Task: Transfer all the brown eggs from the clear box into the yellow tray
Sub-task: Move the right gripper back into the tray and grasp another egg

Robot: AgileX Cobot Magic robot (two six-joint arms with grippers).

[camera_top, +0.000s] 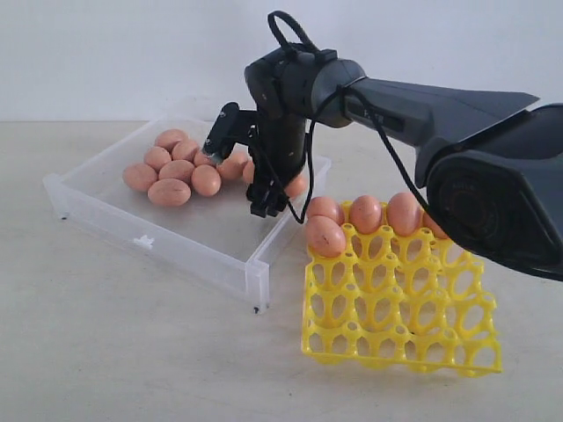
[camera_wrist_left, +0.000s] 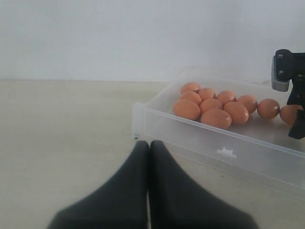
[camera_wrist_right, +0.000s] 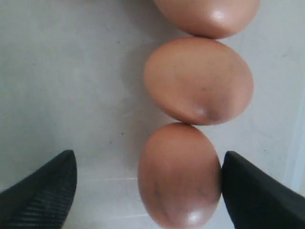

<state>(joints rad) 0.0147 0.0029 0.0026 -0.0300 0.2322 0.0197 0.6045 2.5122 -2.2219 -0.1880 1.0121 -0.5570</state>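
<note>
Pale beige tabletop [camera_top: 106, 352] fills the scene, and a plain white wall [camera_top: 106, 53] is behind it. On the tabletop stands the clear box [camera_top: 167, 236], and the yellow tray [camera_top: 400, 321] lies just beside its right front corner in the exterior view. About ten brown eggs [camera_top: 176, 170] lie inside the box. Most of them are in one tight group in its far left part, and a few make a loose line toward the right wall. At least four more eggs [camera_top: 365, 214] sit in the cells of the tray's far row. A black arm [camera_top: 422, 110] reaches from the right, over the tray and into the box, and the right hand [camera_top: 236, 185] points down above the right part of the box. In the right wrist view its fingers are spread wide, with one egg [camera_wrist_right: 178, 176] on the box floor between them. One fingertip [camera_wrist_right: 257, 191] is just at the side of this egg, and I cannot tell if it touches. The other fingertip [camera_wrist_right: 43, 191] is well apart from it, so the hand holds nothing. Two more eggs continue from this one in a line, each touching the next. The left hand [camera_wrist_left: 148, 157] is well above the tabletop, near one front corner of the box. Its fingers are pressed together, with nothing between them.
</note>
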